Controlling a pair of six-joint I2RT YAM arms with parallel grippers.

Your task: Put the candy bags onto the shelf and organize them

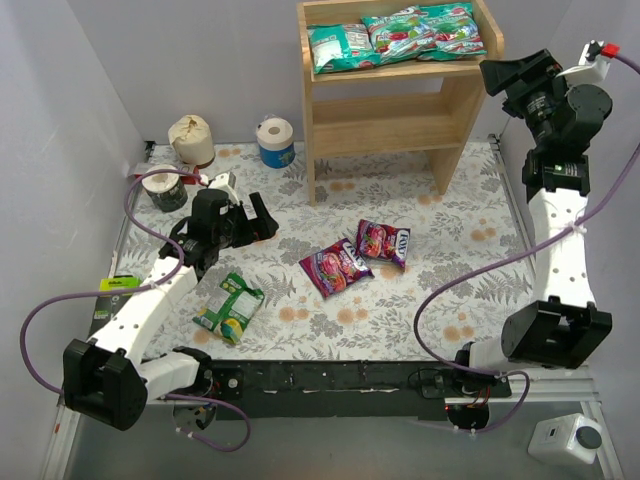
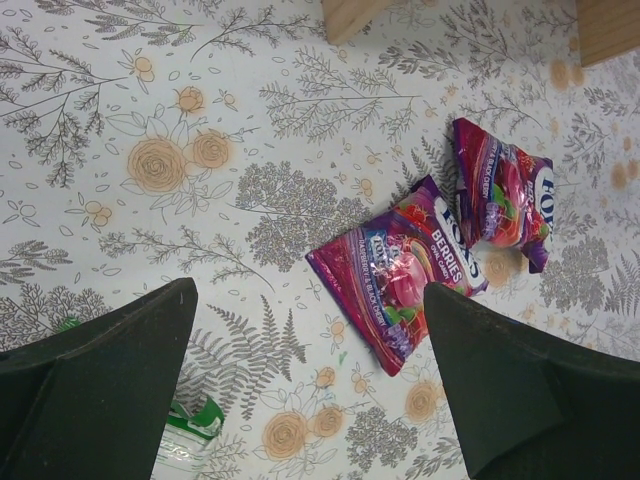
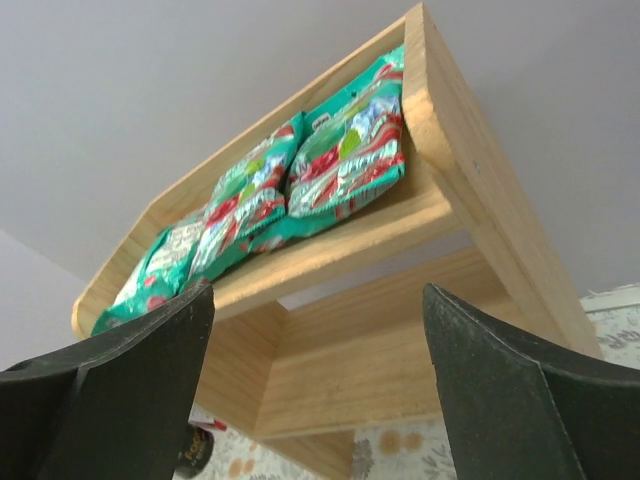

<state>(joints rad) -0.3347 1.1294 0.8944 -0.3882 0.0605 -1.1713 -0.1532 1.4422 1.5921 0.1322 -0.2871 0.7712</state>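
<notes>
Three teal candy bags (image 1: 395, 37) lie side by side on the top tier of the light-wood shelf (image 1: 395, 125); they also show in the right wrist view (image 3: 300, 190). Two purple-magenta bags lie on the floral cloth: one (image 1: 336, 267) left, one (image 1: 384, 241) right, touching; both show in the left wrist view (image 2: 400, 270) (image 2: 500, 190). A green-and-yellow bag (image 1: 230, 307) lies near the left arm. My left gripper (image 1: 250, 222) is open and empty above the cloth, left of the purple bags. My right gripper (image 1: 517, 72) is open and empty, raised just right of the shelf.
A paper-wrapped roll (image 1: 192, 139), a blue-and-white roll (image 1: 275, 141) and a dark tape roll (image 1: 165, 187) stand at the back left. Grey walls close in the sides. The shelf's lower tier (image 1: 385, 130) holds nothing I can see.
</notes>
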